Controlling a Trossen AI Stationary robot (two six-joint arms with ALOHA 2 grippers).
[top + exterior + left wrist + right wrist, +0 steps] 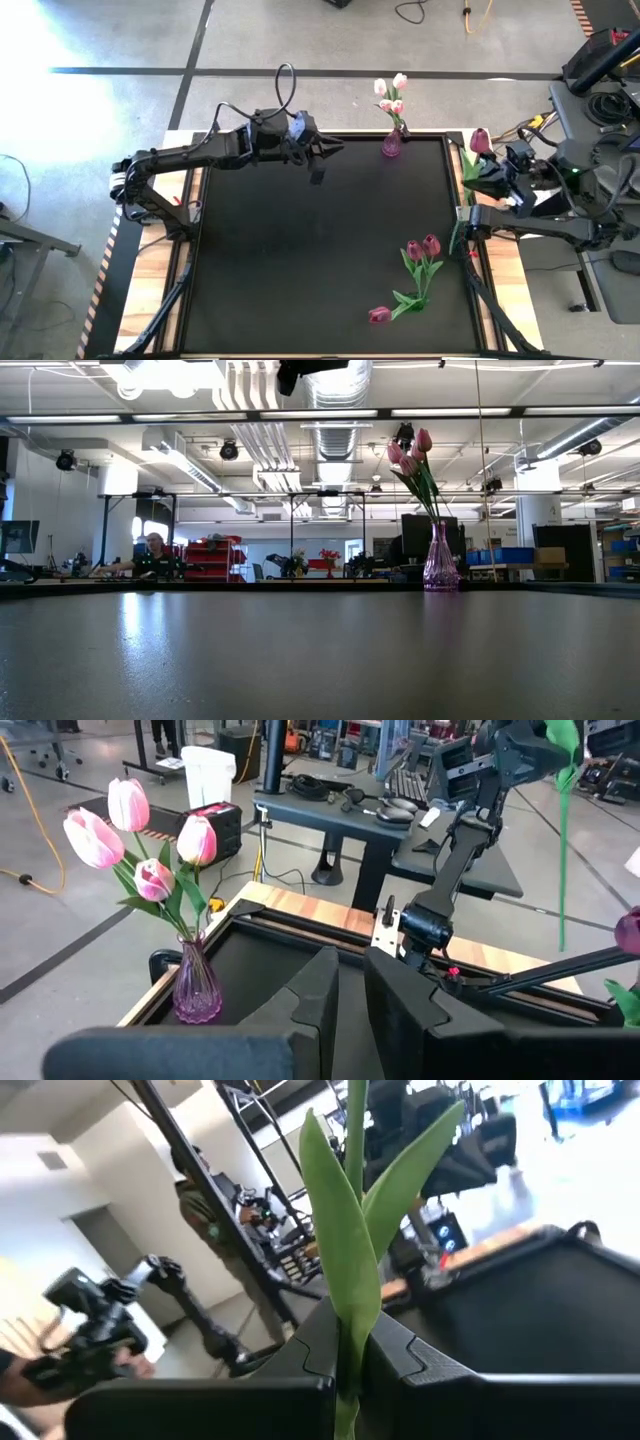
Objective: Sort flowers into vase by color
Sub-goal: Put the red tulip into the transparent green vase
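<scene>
surface point(300, 260): my black mat, wide bare middle
room: a person point(153, 556) seated beyond the far edge
left claw point(322, 160): narrow, empty
right claw point(345, 1355): gripping a maroon tulip point(481, 141) by its stem

Black tabletop point(300, 260) bearing a purple glass vase point(391, 146) of pink tulips and three loose magenta tulips point(420, 262).

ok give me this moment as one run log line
left gripper: shut, empty, near pink vase | right gripper: shut on dark tulip stem at right edge | dark tulips left on mat: three
</scene>
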